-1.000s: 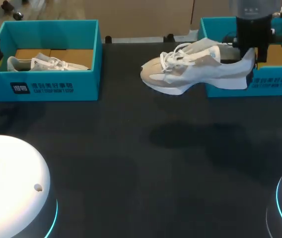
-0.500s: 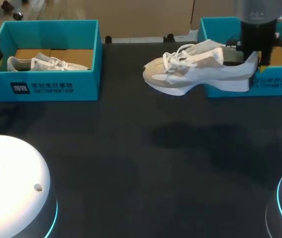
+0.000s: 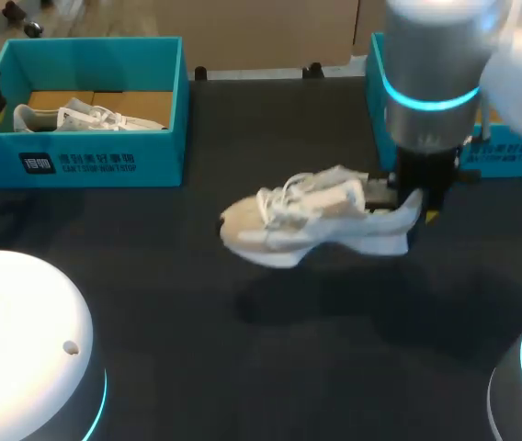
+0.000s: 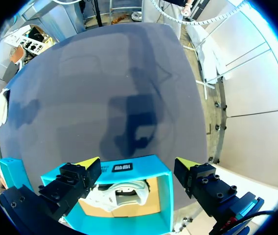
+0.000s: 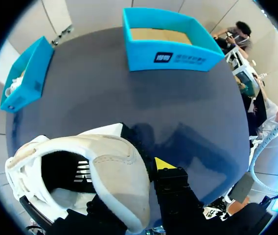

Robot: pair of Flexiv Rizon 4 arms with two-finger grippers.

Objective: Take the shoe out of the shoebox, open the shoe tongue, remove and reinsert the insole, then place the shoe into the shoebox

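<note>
A white and beige shoe (image 3: 312, 227) hangs above the middle of the dark table, toe pointing left. My right gripper (image 3: 417, 207) is shut on its heel. In the right wrist view the heel collar (image 5: 114, 166) sits between the fingers, one yellow fingertip (image 5: 163, 163) showing beside it. The right shoebox (image 3: 374, 64), teal, is mostly hidden behind my right arm; the right wrist view shows it empty (image 5: 168, 44). My left gripper (image 4: 136, 164) is open above the left teal shoebox (image 3: 86, 156), which holds a second shoe (image 3: 86, 117).
The white bases of both arms (image 3: 22, 349) take up the near corners. Bare dark tabletop (image 3: 243, 367) lies under and in front of the hanging shoe, with its shadow on it.
My right arm has carried the shoe from beside the right shoebox leftward and nearer, lower over the table's middle. The left arm has not moved.
</note>
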